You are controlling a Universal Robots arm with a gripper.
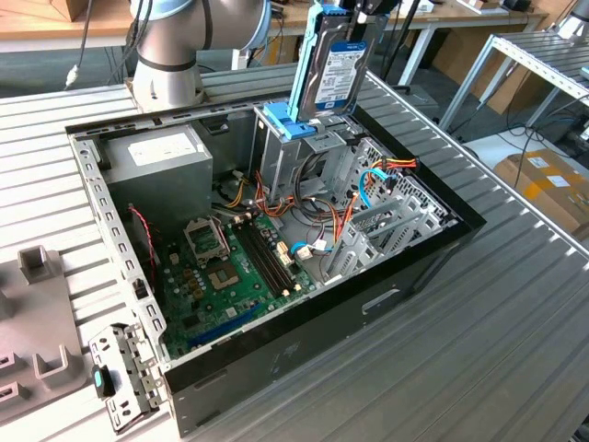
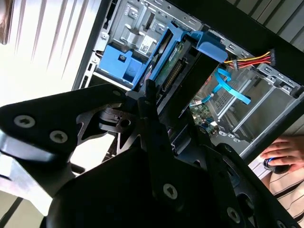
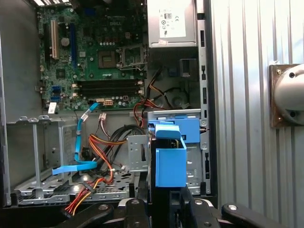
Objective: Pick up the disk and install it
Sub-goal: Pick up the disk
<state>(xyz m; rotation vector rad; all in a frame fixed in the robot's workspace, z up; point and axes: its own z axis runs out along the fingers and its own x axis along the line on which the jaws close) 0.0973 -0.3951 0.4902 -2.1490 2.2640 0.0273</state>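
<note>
The disk [image 1: 333, 75], a dark drive between bright blue rails, stands on end over the open computer case [image 1: 433, 267]. My gripper [image 1: 357, 9] is shut on its upper end. The disk's lower end sits at the mouth of the tall grey bay [image 1: 276, 157], beside the blue clip [image 1: 285, 124]. In the second wrist view, my gripper [image 2: 171, 97] has black fingers [image 2: 151, 102] on either side of the disk [image 2: 172, 71], with its blue end tab [image 2: 209, 45] pointing into the case. In the first wrist view, the blue end of the disk [image 3: 170, 164] hangs over the bay [image 3: 190, 130].
Inside the case lie the green motherboard [image 1: 230, 267], the grey power supply [image 1: 156, 161], orange and red wires [image 1: 276, 207] and a thin blue cable [image 1: 368, 189]. The arm's base [image 1: 170, 55] stands behind the case. A person's hand [image 2: 285, 152] rests nearby. A grey fixture [image 1: 37, 322] sits beside the case.
</note>
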